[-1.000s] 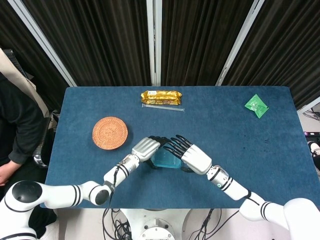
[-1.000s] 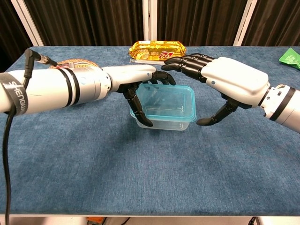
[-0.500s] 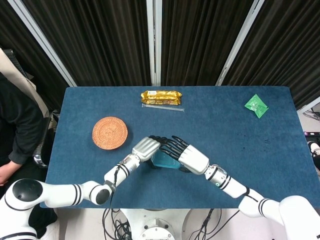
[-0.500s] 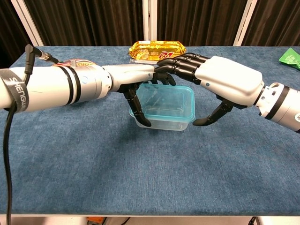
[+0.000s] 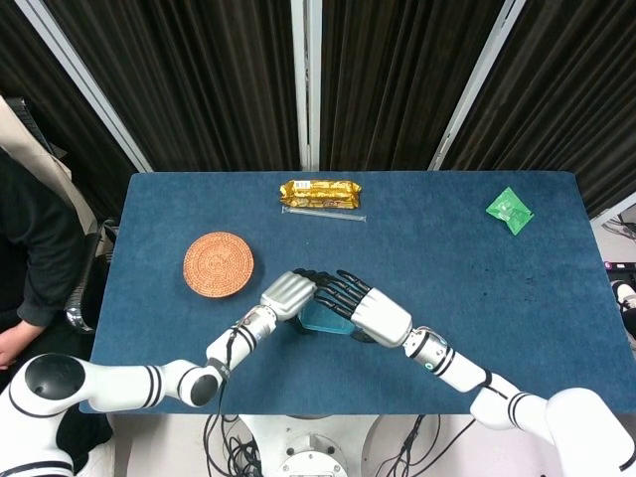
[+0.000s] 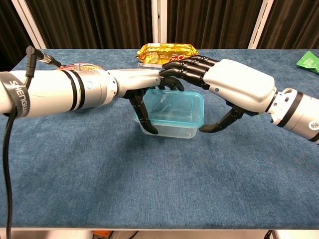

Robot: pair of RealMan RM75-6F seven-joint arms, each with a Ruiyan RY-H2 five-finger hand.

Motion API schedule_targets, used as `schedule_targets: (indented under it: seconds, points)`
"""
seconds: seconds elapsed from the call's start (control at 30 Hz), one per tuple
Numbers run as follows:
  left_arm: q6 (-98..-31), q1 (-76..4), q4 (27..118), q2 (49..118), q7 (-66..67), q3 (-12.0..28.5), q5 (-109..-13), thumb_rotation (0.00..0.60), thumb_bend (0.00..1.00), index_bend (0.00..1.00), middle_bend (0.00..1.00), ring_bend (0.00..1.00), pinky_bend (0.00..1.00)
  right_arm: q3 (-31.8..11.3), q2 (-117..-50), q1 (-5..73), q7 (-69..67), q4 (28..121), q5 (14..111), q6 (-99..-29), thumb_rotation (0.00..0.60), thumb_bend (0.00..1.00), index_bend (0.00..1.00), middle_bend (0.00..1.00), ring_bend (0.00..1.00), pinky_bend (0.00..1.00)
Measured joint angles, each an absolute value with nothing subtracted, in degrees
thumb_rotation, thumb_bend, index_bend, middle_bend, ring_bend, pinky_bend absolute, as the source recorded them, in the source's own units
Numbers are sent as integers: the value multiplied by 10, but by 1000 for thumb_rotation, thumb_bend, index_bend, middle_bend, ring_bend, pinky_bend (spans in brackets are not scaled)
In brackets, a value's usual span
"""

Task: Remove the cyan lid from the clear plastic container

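The clear plastic container point(image 6: 169, 131) with its cyan lid point(image 6: 175, 107) stands on the blue table near the front centre; in the head view only a patch of the lid point(image 5: 320, 317) shows between the hands. My left hand point(image 6: 142, 83) grips the container from the left, thumb down its near-left side and fingers over the far rim. My right hand point(image 6: 234, 88) reaches in from the right, fingers stretched over the lid's far edge above the left fingers. Its thumb point(image 6: 219, 124) touches the container's right corner. From above, the left hand point(image 5: 290, 295) and right hand point(image 5: 373, 316) meet over the box.
A gold snack pack point(image 5: 320, 191) and a thin clear stick point(image 5: 323, 213) lie at the back centre. A round woven coaster point(image 5: 219, 263) sits at the left and a green packet point(image 5: 510, 210) at the far right. A person in black point(image 5: 30, 248) sits off the table's left edge.
My right hand has slid left over the lid and its thumb has come against the right corner. The container has shifted slightly left; the left hand has kept its hold.
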State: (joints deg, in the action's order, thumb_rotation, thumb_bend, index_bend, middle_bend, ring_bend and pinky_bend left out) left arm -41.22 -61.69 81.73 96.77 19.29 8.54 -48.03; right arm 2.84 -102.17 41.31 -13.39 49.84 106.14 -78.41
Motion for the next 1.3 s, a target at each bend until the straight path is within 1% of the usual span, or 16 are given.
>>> schedule_targets:
  seconds: [0.13, 0.87, 1.3]
  points:
    - [-411, -615, 817, 967, 188, 85, -480, 600, 0, 160, 183, 192, 203, 29, -1030, 414, -138, 485, 1063, -796, 600, 230, 0, 0, 0, 0]
    - [-419, -611, 810, 972, 179, 87, -492, 600, 0, 155, 180, 191, 203, 20, -1048, 405, -158, 462, 1044, -833, 600, 263, 0, 22, 0, 0]
    - [-421, -609, 809, 974, 176, 87, -499, 600, 0, 133, 154, 192, 202, 17, -1061, 402, -173, 443, 1039, -854, 600, 310, 0, 66, 0, 0]
